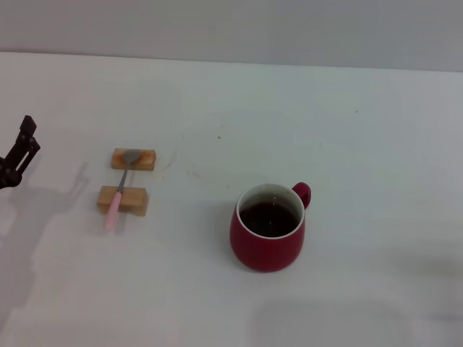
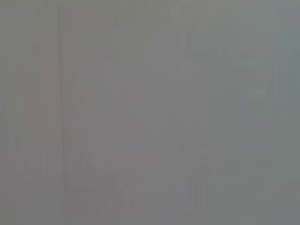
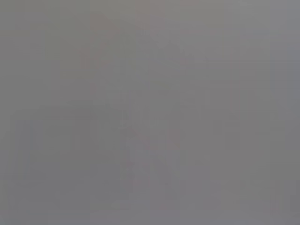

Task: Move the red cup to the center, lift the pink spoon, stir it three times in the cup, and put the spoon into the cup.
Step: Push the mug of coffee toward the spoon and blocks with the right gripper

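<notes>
Red cup [image 1: 268, 228] sits nearest you on the bench [image 1: 362, 144], upright, dark liquid inside. Your spoon [image 1: 119, 189] lies farther left across two wooden blocks [image 1: 123, 200]. Left tool [image 1: 18, 160] hovers beyond it at the edge; its grip you cannot tell.

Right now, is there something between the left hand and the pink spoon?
Nothing visible. The left hand is at the table's left edge; bare table lies between it and the pink spoon, which rests across two wooden blocks.
</notes>
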